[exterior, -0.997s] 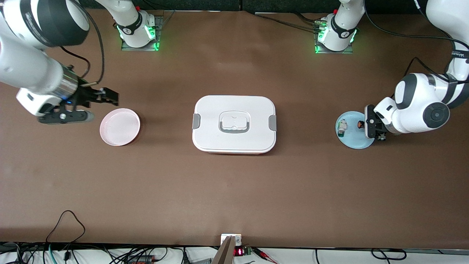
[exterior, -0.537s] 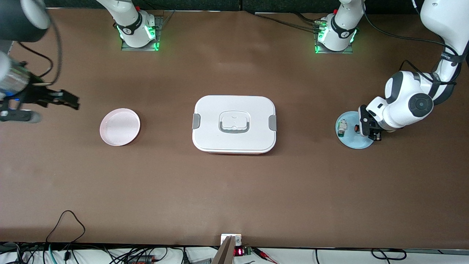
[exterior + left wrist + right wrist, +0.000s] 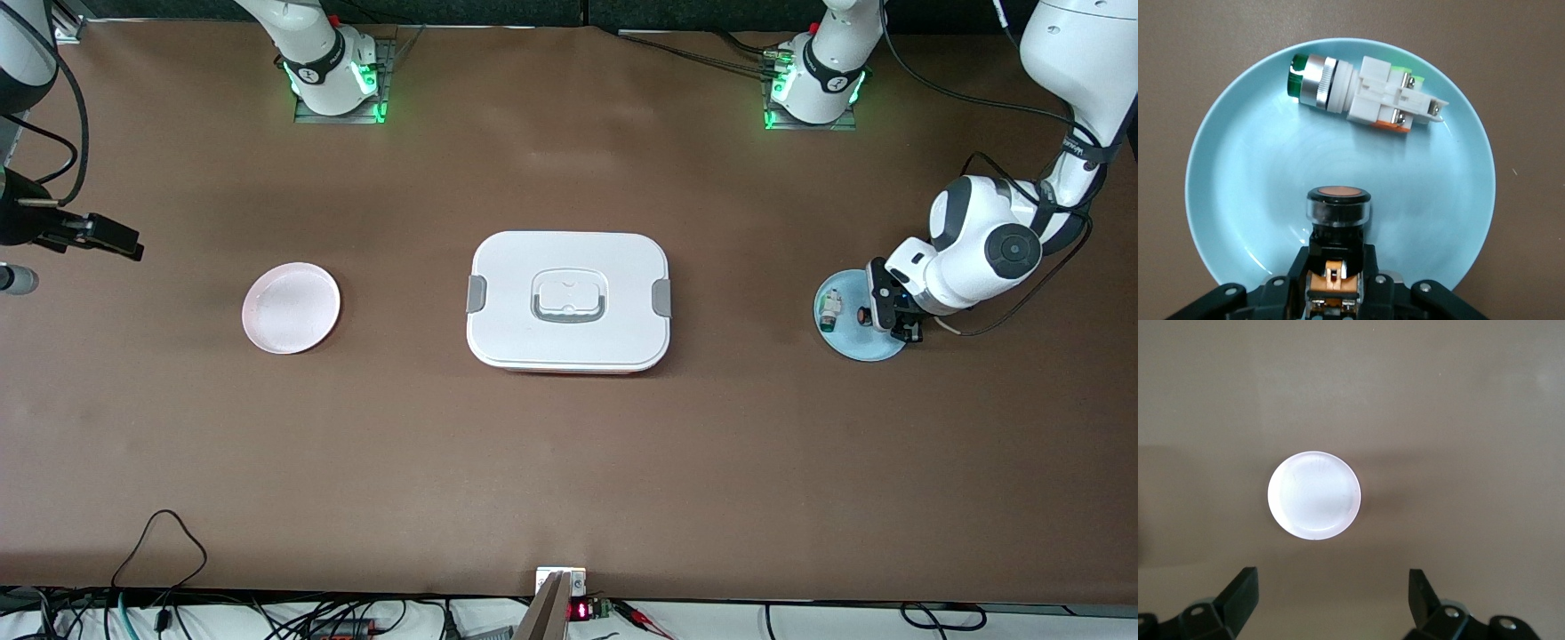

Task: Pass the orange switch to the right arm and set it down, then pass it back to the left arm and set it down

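White box (image 3: 569,300) at the bench's middle between both plates, left gripper (image 3: 1335,283) clamped on the orange switch (image 3: 1337,207) over the blue plate (image 3: 855,345) near the left arm's edge, green-capped switch (image 3: 1361,93) lying beside it, right gripper (image 3: 1331,593) spread wide, empty, above the right arm's edge near the pink plate (image 3: 291,308).

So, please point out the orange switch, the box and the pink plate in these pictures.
orange switch (image 3: 1337,195), left wrist view, on its orange face.
box (image 3: 569,267), front view, on the white lid above the handle.
pink plate (image 3: 291,308), front view, on its bare middle.
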